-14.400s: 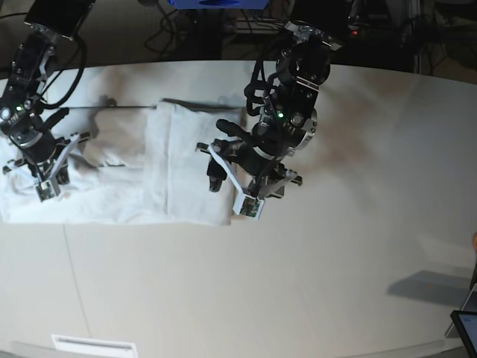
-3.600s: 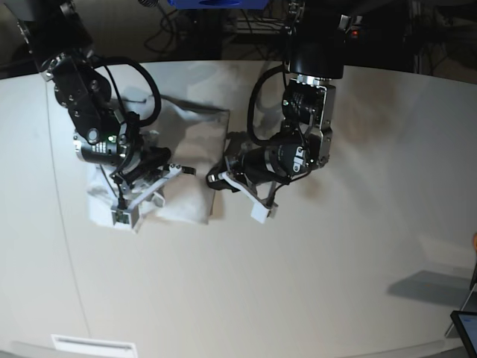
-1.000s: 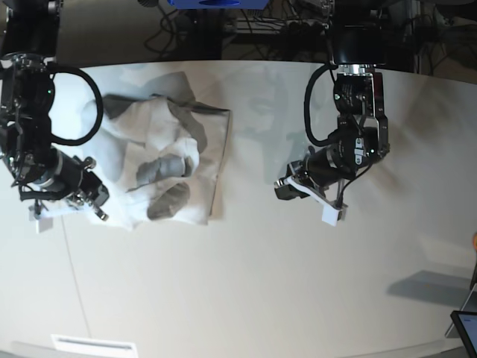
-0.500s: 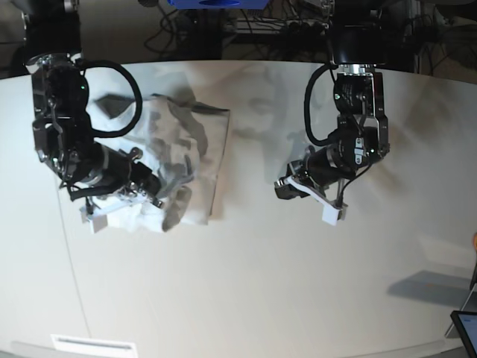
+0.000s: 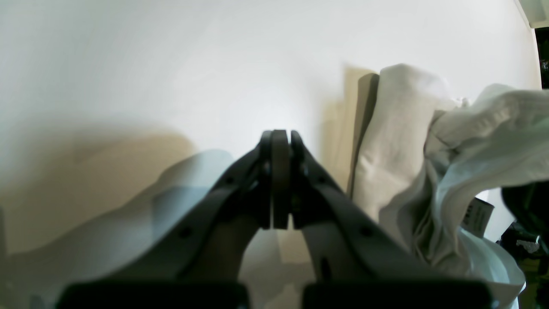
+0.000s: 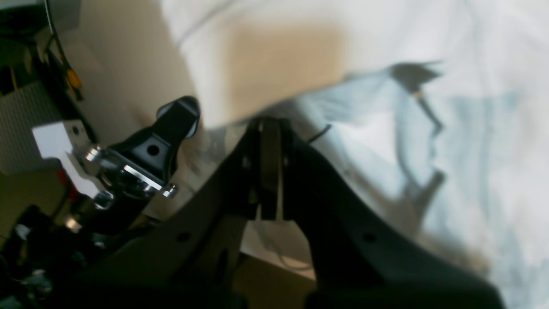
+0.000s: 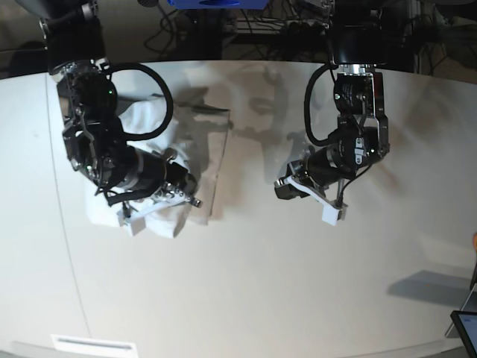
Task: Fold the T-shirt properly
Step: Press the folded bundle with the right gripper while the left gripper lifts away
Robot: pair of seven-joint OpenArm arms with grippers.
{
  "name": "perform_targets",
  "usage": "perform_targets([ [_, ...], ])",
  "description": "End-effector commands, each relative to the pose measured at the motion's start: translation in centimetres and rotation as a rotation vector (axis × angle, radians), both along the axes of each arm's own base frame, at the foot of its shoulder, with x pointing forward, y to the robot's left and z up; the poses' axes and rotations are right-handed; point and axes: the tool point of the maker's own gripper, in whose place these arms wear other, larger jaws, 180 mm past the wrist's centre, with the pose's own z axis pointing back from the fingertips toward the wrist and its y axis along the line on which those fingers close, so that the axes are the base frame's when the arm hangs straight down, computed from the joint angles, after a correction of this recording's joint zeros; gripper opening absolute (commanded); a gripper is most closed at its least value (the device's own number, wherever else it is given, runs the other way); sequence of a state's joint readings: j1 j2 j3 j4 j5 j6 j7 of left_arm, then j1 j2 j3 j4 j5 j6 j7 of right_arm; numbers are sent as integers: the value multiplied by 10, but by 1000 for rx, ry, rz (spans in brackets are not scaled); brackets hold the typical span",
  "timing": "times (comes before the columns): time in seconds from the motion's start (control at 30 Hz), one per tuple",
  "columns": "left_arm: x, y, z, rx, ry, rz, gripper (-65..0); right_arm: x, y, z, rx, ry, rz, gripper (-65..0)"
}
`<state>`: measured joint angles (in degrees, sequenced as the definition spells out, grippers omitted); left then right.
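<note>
The white T-shirt (image 7: 212, 145) lies bunched in a rough bundle on the left part of the table, much of it hidden under my right arm. My right gripper (image 7: 190, 196) hangs over its near right part, jaws shut; in the right wrist view the right gripper (image 6: 268, 128) shows no cloth between its fingers, with wrinkled T-shirt (image 6: 472, 128) beyond. My left gripper (image 7: 283, 188) is shut over bare table, right of the shirt. In the left wrist view the left gripper (image 5: 276, 141) points at the tabletop, the T-shirt (image 5: 399, 150) and its neck label (image 5: 480, 216) off to the right.
The off-white table (image 7: 261, 283) stretches wide to the front and right. A tablet corner (image 7: 466, 328) shows at the lower right edge, a white strip (image 7: 93, 344) at the front left. Cables and dark gear stand behind the far edge.
My right arm has swung from the table's left edge rightward over the shirt, and the bundle looks more pressed together. The left arm has moved to the right.
</note>
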<state>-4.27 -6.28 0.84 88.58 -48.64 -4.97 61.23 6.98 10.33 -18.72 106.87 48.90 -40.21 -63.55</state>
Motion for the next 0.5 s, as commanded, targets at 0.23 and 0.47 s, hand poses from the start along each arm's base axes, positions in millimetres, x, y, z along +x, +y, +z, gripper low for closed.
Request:
perform_targets([
  [0.23,11,4,17,0,-60,0,-650,-2,16,12,-73,-99,68,-649],
  [0.47,10,18,32,55,-112,-10,-650,-26,22,36,92,-29,118,-649],
])
